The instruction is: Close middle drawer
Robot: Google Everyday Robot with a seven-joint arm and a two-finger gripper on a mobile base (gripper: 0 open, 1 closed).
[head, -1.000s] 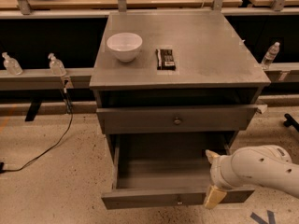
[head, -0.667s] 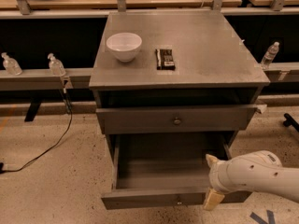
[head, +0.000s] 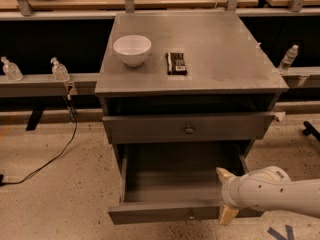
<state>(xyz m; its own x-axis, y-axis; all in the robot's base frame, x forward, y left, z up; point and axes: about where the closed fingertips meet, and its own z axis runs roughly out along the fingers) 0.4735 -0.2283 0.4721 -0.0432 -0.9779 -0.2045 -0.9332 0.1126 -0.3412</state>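
Note:
The middle drawer (head: 165, 213) of the grey cabinet is pulled far out, and its shallow inside shows empty. Its flat front has a small round knob (head: 190, 215). My gripper (head: 226, 194) is at the drawer's front right corner, at the end of a white arm coming in from the right. It is open. One tan fingertip (head: 223, 173) is over the inside of the drawer and the other (head: 228, 215) is in front of the drawer front, so the fingers straddle its right end. The lowest drawer is hidden under the open one.
The upper drawer (head: 189, 129) stands slightly open. A white bowl (head: 132, 49) and a dark snack bar (head: 176, 63) lie on the cabinet top. Small bottles (head: 59, 70) stand on the rails at either side. A black cable (head: 55, 154) runs over the floor at left.
My arm has shifted slightly left and lower at the drawer's right front corner. The drawer itself has not visibly moved.

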